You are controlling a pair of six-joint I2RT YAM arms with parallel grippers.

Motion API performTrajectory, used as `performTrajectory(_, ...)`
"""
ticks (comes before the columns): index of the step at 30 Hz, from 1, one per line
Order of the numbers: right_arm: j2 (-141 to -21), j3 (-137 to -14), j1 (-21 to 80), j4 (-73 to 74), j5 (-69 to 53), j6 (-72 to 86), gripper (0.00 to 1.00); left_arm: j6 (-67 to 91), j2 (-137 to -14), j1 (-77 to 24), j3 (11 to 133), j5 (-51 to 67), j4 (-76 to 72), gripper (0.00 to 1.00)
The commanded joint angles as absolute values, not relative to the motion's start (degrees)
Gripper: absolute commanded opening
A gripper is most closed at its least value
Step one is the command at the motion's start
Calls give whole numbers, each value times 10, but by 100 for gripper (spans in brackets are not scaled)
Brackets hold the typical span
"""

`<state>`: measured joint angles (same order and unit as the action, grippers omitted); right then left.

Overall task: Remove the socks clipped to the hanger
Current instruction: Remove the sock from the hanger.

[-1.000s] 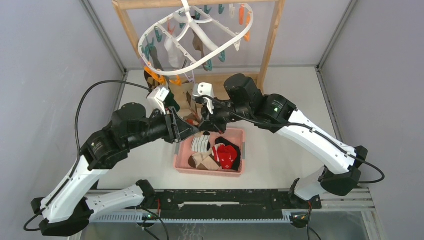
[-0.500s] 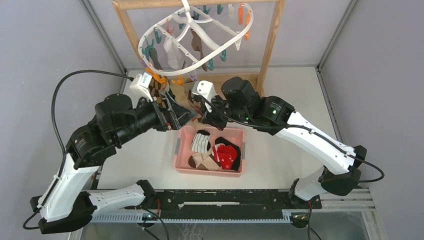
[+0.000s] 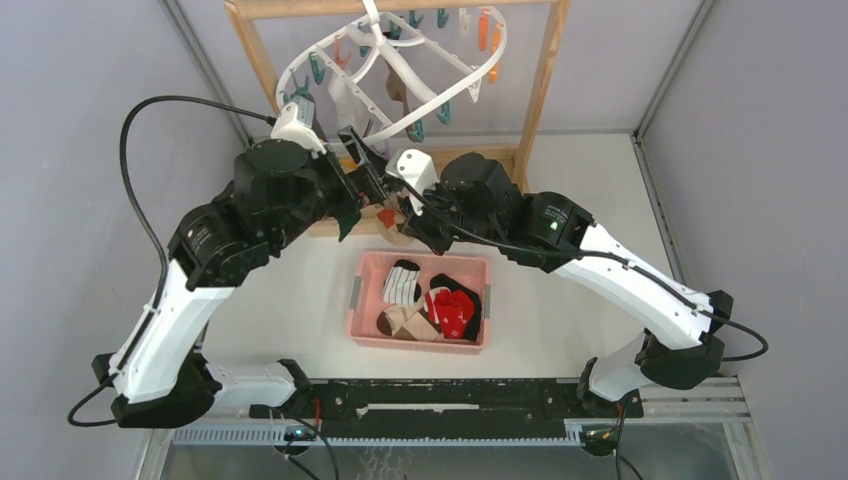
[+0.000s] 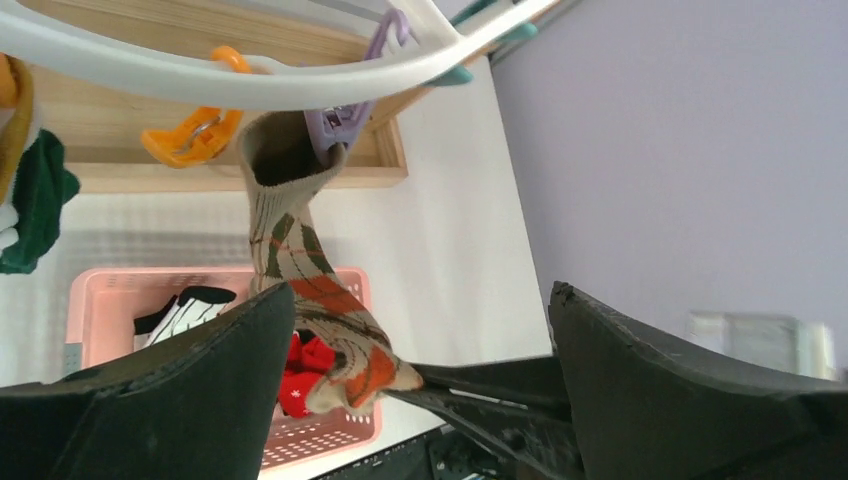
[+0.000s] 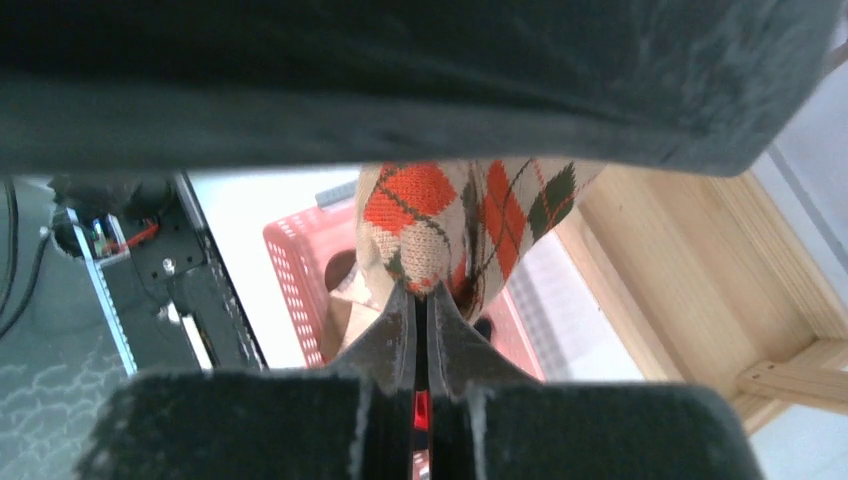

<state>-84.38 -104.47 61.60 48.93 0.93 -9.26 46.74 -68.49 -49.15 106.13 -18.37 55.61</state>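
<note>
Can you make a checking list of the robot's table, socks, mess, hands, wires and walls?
Surface: white table, bearing a pink basket.
Job's things: argyle sock hangs from a purple clip on the white hanger; other socks clipped above; loose socks lie in the basket.
Clutter: nothing seen.
Grippers: left gripper open, fingers either side of the argyle sock; right gripper shut on its toe.
Cables: black cables loop off both arms.
Surroundings: grey walls, wooden frame.

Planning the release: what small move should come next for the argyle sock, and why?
Probably bring the open left tool onto the purple clip and squeeze: that clip holds the cuff of the sock, while the shut right tool grips its toe.
</note>
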Motion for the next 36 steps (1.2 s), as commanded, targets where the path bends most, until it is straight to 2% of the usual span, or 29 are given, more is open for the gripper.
performTrajectory(1,-854,-1089,630,491,33,-69,0,485,-709,-491,1101,-254,576,100)
performTrajectory(7,-854,-1095,638,494,27,-52,0,482,-729,-491,1107,-305,586,97)
performTrajectory(11,-855,-1093,640,495,21,-45,0,466,-738,-492,1107,-323,571,80)
performTrajectory(16,-854,-1093,641,495,15,-38,0,446,-754,-491,1116,-345,553,66)
performTrajectory(36,-837,-1089,641,498,6,-30,0,392,-769,-490,1106,-416,504,63)
